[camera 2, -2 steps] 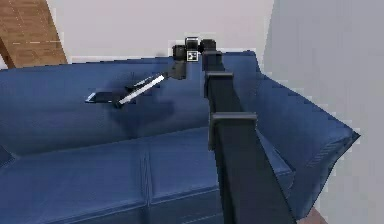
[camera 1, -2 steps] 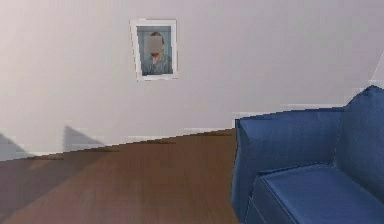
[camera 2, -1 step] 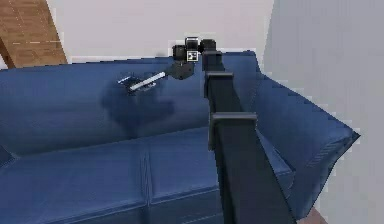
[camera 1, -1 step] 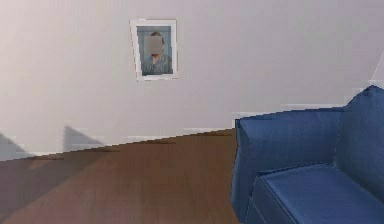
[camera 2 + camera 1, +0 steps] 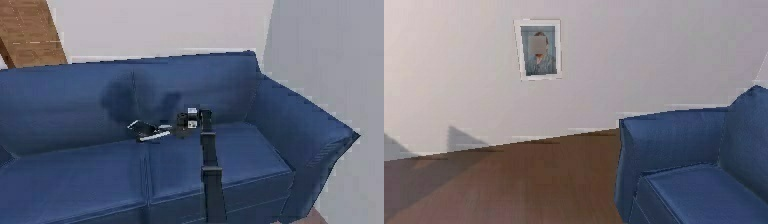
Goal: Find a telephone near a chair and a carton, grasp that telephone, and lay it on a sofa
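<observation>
Telephone's goal first: in the forward view the sofa [image 5: 704, 150] stands at the lower right, beneath a wall with a picture [image 5: 540, 49]. In the arm side view the arm [image 5: 210, 165] reaches over the sofa's seat [image 5: 215, 160], with the tool [image 5: 137, 130] near the backrest [image 5: 80, 95]. A small pale-and-dark blob [image 5: 150, 137], possibly the telephone, lies at the tool's far end. Its long axis seems to run along the sofa's length. I cannot tell whether the tool grasps anything.

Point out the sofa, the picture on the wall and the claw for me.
sofa [image 5: 70, 100]: arm side view, on its blue backrest.
picture on the wall [image 5: 540, 50]: forward view, at the middle of the frame.
claw [image 5: 136, 128]: arm side view, midway between its fingertips.
</observation>
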Tool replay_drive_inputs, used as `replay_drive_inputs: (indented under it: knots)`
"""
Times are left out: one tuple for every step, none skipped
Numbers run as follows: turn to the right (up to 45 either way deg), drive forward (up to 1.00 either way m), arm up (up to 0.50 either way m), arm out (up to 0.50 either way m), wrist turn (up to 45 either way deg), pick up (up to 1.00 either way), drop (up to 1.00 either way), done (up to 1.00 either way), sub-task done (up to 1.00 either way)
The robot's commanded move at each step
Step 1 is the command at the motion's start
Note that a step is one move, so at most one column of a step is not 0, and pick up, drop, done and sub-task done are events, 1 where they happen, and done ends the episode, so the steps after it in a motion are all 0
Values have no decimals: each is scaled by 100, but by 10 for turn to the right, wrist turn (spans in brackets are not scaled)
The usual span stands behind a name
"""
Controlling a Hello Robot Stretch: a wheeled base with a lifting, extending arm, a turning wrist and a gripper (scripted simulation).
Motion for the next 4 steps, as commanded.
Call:
replay_drive_inputs:
  knots:
    - [0,0,-32,0,0,0,0,0,0]
    - [0,0,0,0,0,0,100,0,0]
    - [0,0,10,0,0,0,0,0,0]
    - [0,0,0,-8,0,0,0,0,0]
